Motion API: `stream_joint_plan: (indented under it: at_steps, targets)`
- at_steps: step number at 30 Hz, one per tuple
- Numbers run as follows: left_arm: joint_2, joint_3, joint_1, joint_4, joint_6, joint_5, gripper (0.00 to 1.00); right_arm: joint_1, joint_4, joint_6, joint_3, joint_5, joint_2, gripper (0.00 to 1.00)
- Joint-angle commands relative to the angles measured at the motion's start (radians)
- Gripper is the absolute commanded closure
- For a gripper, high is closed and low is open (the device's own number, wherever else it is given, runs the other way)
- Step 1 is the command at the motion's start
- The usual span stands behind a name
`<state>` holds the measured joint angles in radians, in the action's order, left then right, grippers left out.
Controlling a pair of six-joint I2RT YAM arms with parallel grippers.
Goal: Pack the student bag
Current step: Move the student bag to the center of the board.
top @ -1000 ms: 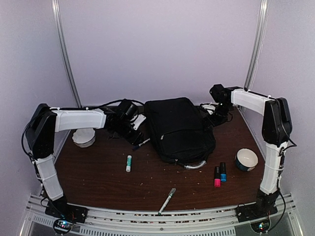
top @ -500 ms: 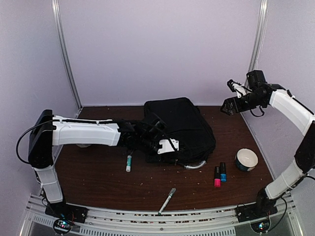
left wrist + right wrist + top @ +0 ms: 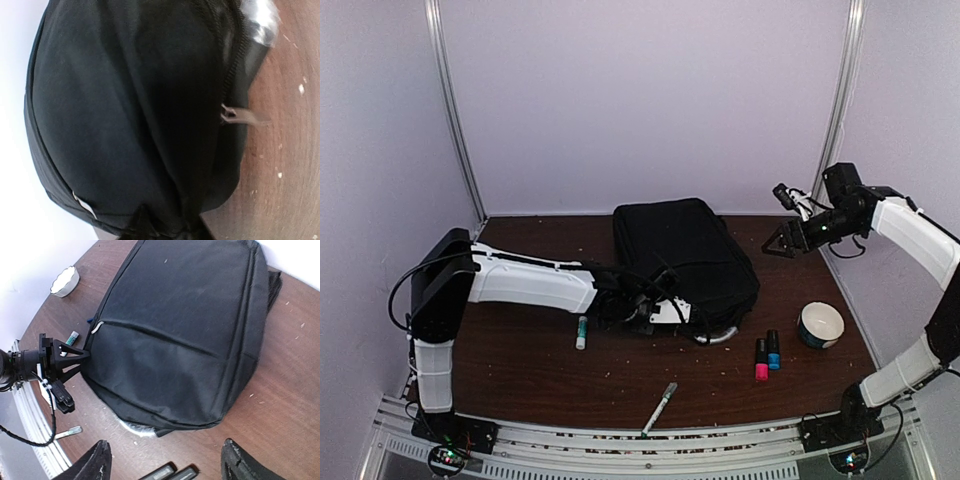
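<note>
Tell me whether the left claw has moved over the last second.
Yes. The left claw swung right and nearer, from beyond the glue stick to the near edge of the student bag.

Glue stick [image 3: 581,332] lies left of student bag [image 3: 685,262].

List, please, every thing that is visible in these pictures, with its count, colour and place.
student bag: one, black, flat at the table's middle
dark-sided bowl: one, white inside, near right
white bowl: one, far left
small tubes: two, black with pink and black with blue, side by side between bag and dark-sided bowl
glue stick: one, white with green end, left of the bag
pen: one, silver, near edge
table: one, brown
left pincer: at the bag's near-left edge, opening unclear
right pincer: open, empty, raised at far right
</note>
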<state>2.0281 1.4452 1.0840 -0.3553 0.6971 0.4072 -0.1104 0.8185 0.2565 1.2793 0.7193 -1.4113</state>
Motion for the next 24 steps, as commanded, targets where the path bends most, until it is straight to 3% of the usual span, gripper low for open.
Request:
stream_joint_plan:
  at_steps: [1, 6, 12, 20, 24]
  targets:
    - [0.028, 0.059, -0.002, 0.1, -0.006, 0.043, 0.89, -0.037, 0.013, 0.021, -0.062, 0.025, 0.002, 0.28]
    - [0.091, 0.182, -0.006, 0.051, -0.117, -0.169, 0.97, -0.063, -0.049, 0.017, -0.142, -0.143, 0.055, 0.29]
    - [0.186, 0.36, -0.019, 0.063, -0.308, -0.386, 1.0, -0.064, 0.063, 0.096, -0.159, -0.148, 0.045, 0.32]
    - [0.285, 0.5, -0.08, 0.152, -0.578, -0.661, 1.0, -0.088, -0.11, 0.05, -0.279, -0.116, 0.018, 0.43]
    - [0.307, 0.512, -0.091, 0.174, -0.625, -0.706, 1.0, -0.127, -0.184, -0.004, -0.305, -0.133, -0.039, 0.46]
